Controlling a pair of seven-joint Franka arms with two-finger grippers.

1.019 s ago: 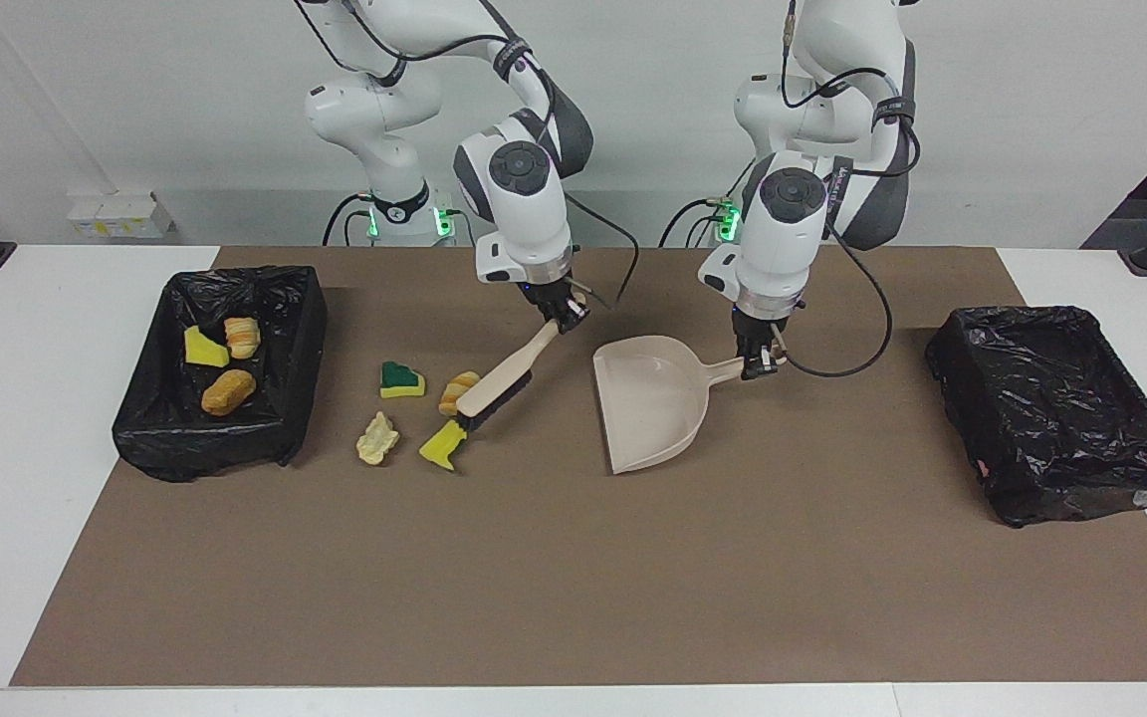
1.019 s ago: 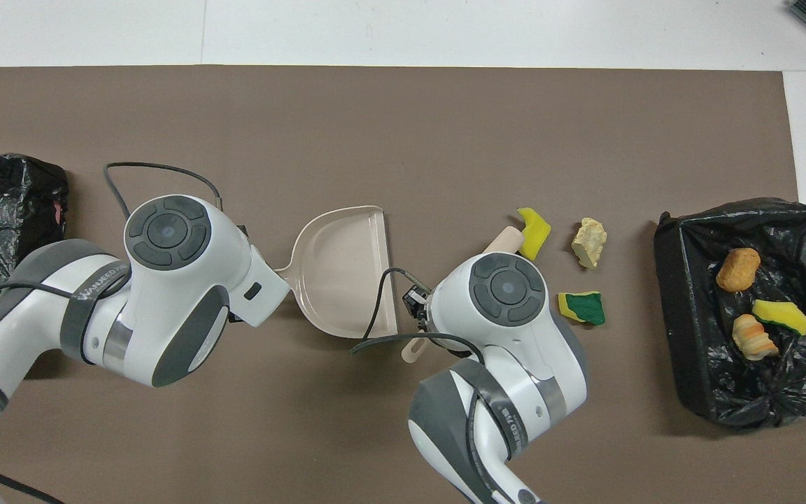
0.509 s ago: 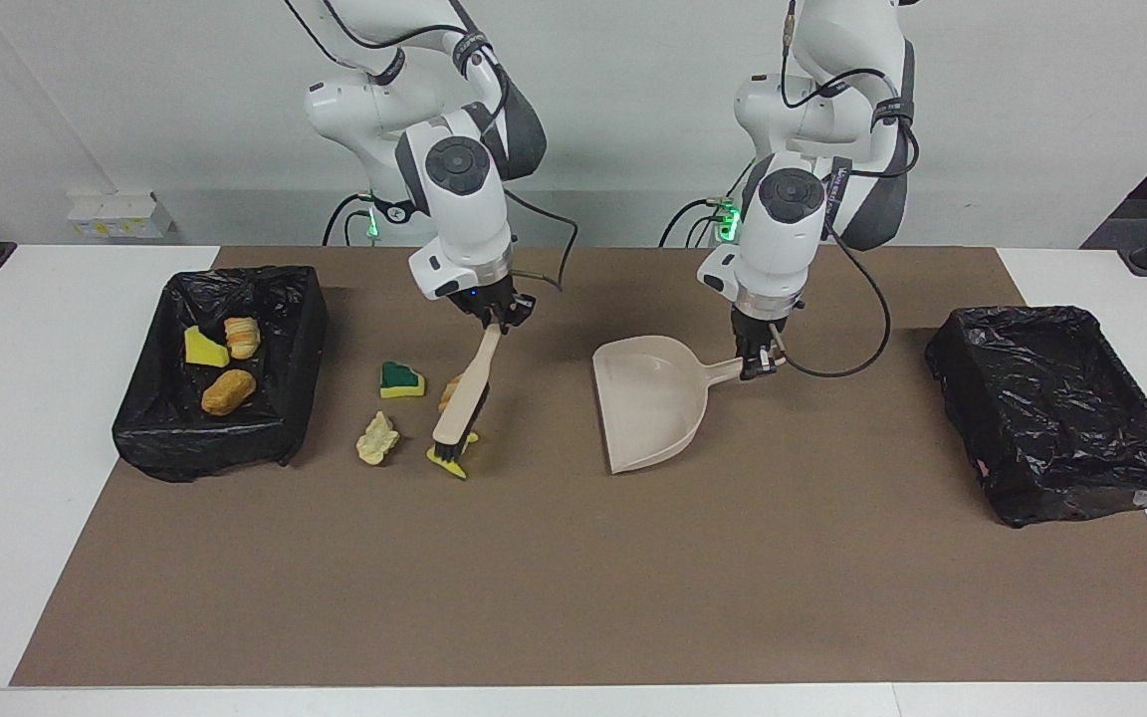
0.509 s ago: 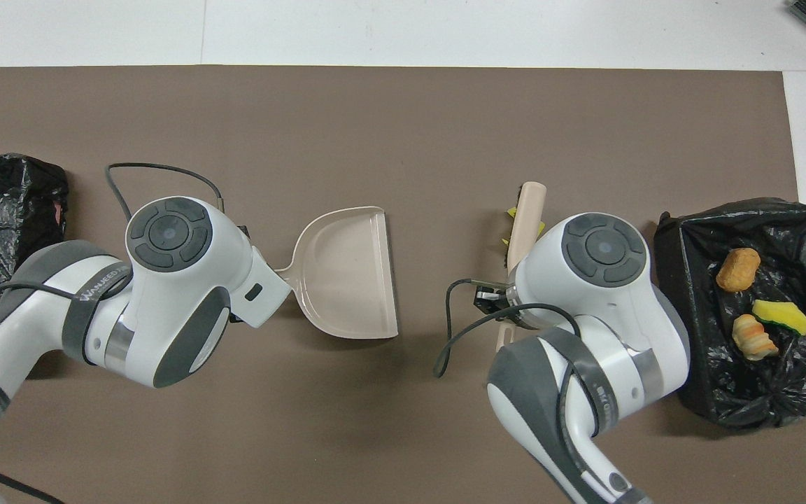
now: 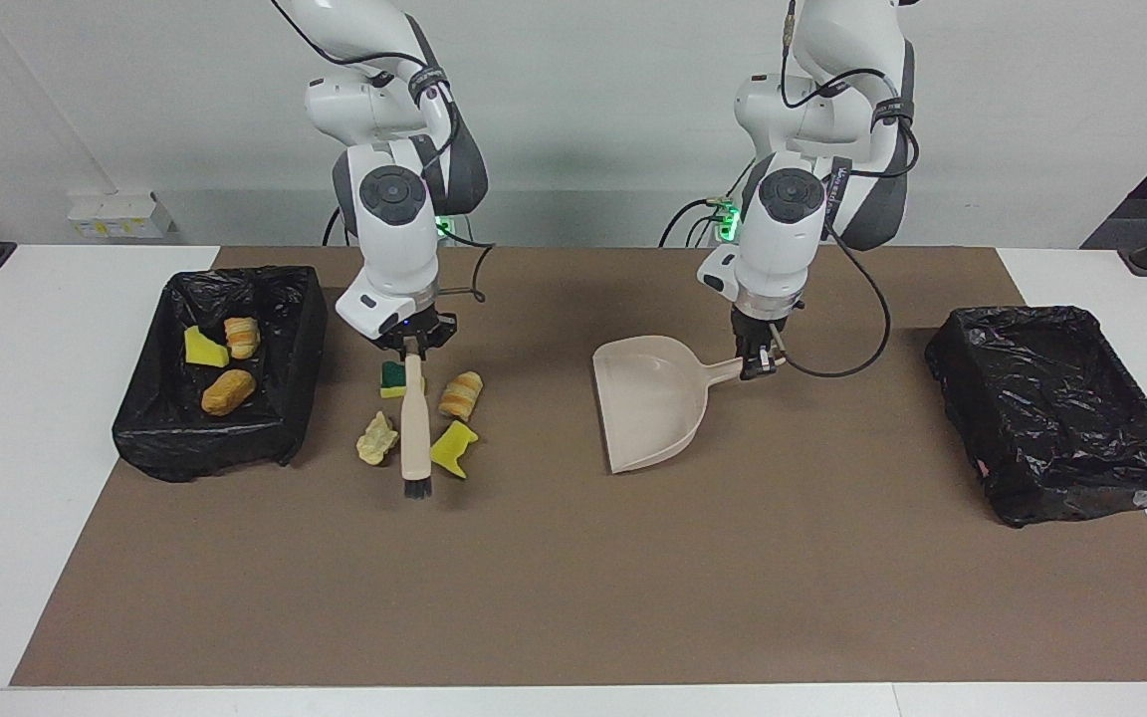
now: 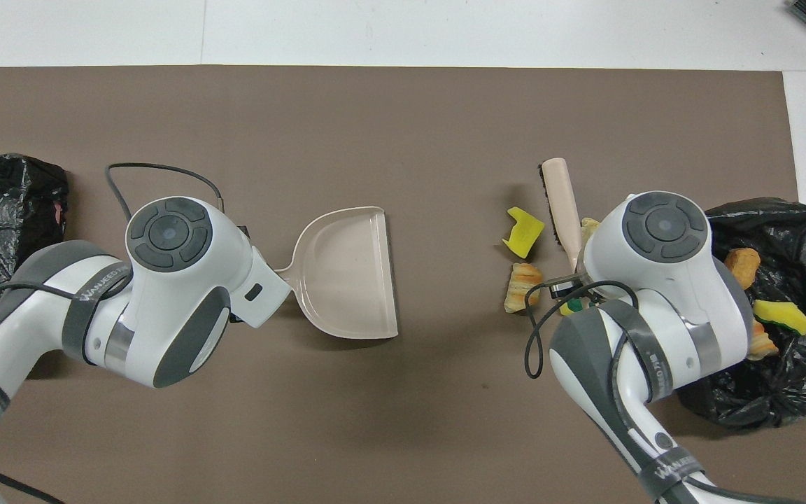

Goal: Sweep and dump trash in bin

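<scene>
Brush (image 5: 415,428) gripped by right pincer (image 5: 414,347); left pincer (image 5: 759,364), overhead hidden, grips dustpan (image 5: 649,413).

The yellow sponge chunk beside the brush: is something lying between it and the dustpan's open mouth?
Nothing visible does. Between the yellow sponge chunk and the dustpan lies only bare brown mat. The bread-like lump sits nearer to the robots, off that path.

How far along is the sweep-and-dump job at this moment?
Partly done: three scraps lie in the bin at the right arm's end. In hand: the right end effector grips the brush among four loose scraps on the mat; the left end effector holds the dustpan, which is empty. Left: sweep those four in and dump them.
</scene>
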